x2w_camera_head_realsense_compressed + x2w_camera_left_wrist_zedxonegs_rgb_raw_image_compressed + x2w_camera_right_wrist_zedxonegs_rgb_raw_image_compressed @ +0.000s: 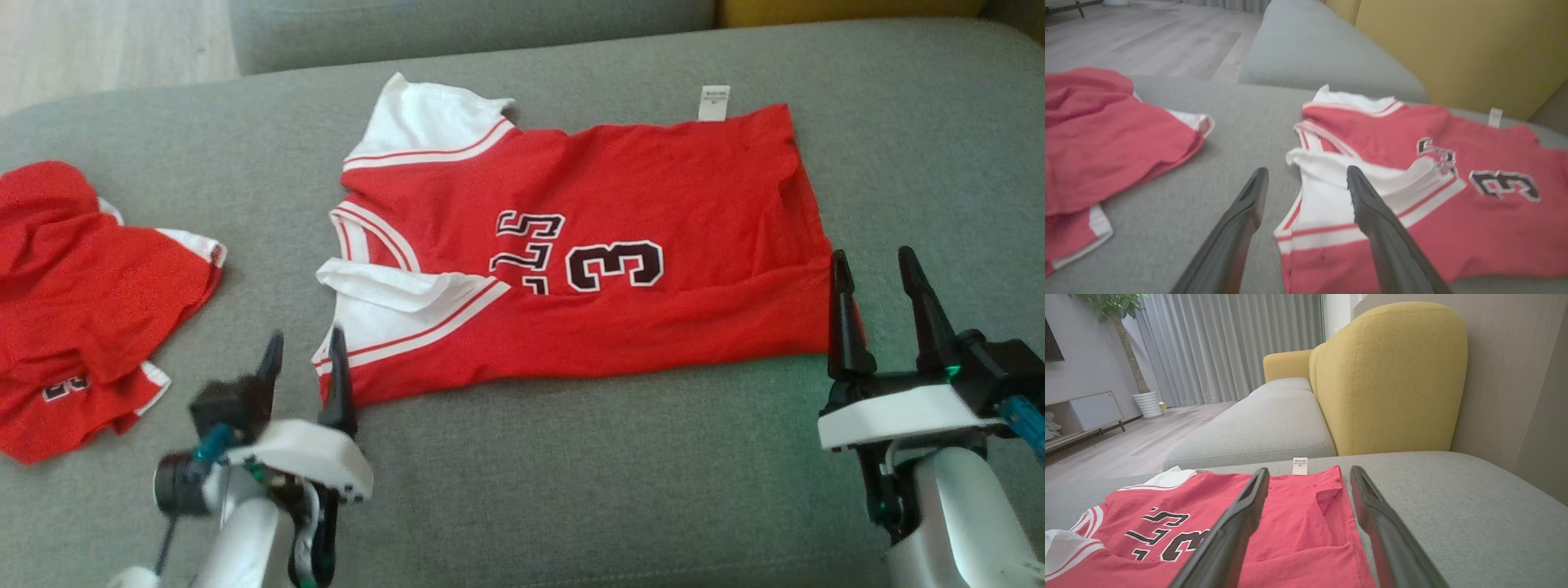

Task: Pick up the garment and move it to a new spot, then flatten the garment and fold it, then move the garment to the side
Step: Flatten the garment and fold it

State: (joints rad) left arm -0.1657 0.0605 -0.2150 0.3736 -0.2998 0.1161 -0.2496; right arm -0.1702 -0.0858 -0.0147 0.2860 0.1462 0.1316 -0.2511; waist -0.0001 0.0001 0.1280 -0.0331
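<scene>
Grey sofa, jersey flat. Left gripper at its 7 o'clock, right gripper at 4 o'clock, both wide, empty: fold setup, likely.

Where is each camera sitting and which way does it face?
Head view: on the head, looking down at the red jersey on the sofa seat; left gripper and right gripper show, open.
Left wrist view: over the jersey's white sleeve, second red garment leftward; own fingers show.
Right wrist view: low at the jersey's hem, facing the yellow backrest; own fingers show.
Shared: both wrist views show the care label.
</scene>
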